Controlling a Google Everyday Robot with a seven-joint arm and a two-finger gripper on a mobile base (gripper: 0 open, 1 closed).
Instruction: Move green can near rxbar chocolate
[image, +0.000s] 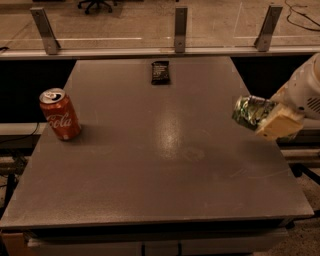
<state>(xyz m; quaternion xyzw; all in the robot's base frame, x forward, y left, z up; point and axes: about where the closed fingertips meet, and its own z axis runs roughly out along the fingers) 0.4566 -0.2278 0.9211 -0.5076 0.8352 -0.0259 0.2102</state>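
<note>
- The gripper (266, 123) sits at about 3 o'clock on the table (165, 170), right over its right-hand edge.
- It comes in from the right on a white arm (306, 87) that runs out of the picture.
- The gripper is pinching the green can (247, 111). One pale finger (278, 125) lies across the can's near side, and the other finger is hidden behind it.
- The green can is tipped over on its side, with its silver end (259, 101) facing left.
- It seems to hang a little above the tabletop rather than rest on it, though the dim light makes that hard to judge.
- The chocolate bar (160, 71) lies flat at 12 o'clock, near the far edge of the table. It is well apart from the green can.
- From the green can, the bar is off towards 10 o'clock.
- A red can (60, 114) stands upright at 9 o'clock, close to the left edge and far from both the bar and the gripper.
- Beyond the far edge runs a low rail with metal posts (180, 28).
</note>
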